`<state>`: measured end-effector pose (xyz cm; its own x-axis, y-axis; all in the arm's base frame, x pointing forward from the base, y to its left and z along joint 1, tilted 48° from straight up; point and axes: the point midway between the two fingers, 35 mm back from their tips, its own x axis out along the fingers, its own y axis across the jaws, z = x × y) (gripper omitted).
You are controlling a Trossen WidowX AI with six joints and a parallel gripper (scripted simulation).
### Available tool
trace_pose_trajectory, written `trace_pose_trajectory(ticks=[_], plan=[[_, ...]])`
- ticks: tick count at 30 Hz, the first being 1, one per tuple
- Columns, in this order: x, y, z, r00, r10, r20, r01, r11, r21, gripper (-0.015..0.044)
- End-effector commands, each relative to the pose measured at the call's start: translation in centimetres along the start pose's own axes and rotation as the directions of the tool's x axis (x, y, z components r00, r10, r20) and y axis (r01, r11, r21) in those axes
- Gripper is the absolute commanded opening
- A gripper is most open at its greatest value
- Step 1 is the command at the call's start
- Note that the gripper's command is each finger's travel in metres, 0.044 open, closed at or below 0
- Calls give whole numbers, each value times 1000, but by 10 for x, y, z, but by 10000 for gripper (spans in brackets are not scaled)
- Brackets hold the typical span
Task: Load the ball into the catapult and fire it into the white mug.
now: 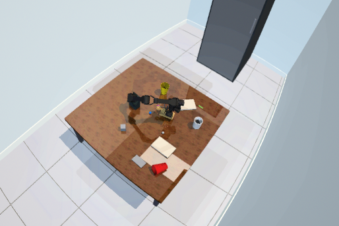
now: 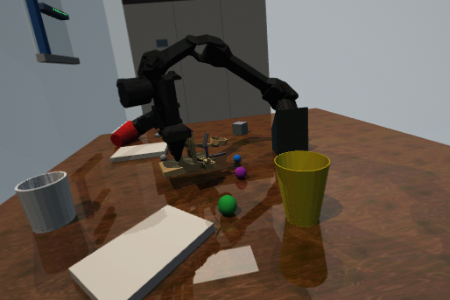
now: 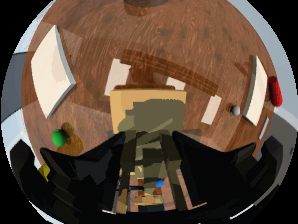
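The catapult (image 1: 172, 116) (image 2: 168, 169) (image 3: 120, 107) has a light wooden base and a round cup on its arm. The cup looks empty in the exterior view. My gripper (image 1: 169, 112) (image 2: 179, 156) (image 3: 148, 135) points down and is shut on the catapult's upright frame. I cannot tell whether the base touches the table. A blue ball (image 1: 150, 113) (image 2: 237, 158) (image 3: 159, 183) and a purple ball (image 2: 241, 172) lie near the catapult. A green ball (image 2: 227, 205) (image 3: 59, 137) and a grey ball (image 1: 163, 132) (image 2: 164, 156) (image 3: 235, 110) lie farther off. The white mug (image 1: 196, 125) (image 2: 48, 205) stands upright, apart from the catapult.
A yellow cup (image 1: 164, 89) (image 2: 302, 191) stands upright. A red cup (image 1: 159, 168) (image 2: 124, 133) (image 3: 275, 91) lies on its side. One white slab (image 1: 189, 105) (image 2: 142, 255) (image 3: 51, 72) lies near the mug, another (image 1: 163, 147) near the red cup. A grey cube (image 1: 123, 128) (image 2: 240, 128) is near the arm's base.
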<state>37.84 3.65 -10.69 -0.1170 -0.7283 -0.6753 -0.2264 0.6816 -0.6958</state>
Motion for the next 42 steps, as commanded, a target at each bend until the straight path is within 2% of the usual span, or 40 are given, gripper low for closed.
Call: trace_pose_trajectory(ticks=[1, 40, 42], plan=[[-7, 6, 3, 1000, 4, 14, -3, 999, -45, 0], [40, 6, 3, 1000, 5, -1, -5, 999, -40, 0], [40, 6, 3, 1000, 5, -1, -5, 999, -40, 53]])
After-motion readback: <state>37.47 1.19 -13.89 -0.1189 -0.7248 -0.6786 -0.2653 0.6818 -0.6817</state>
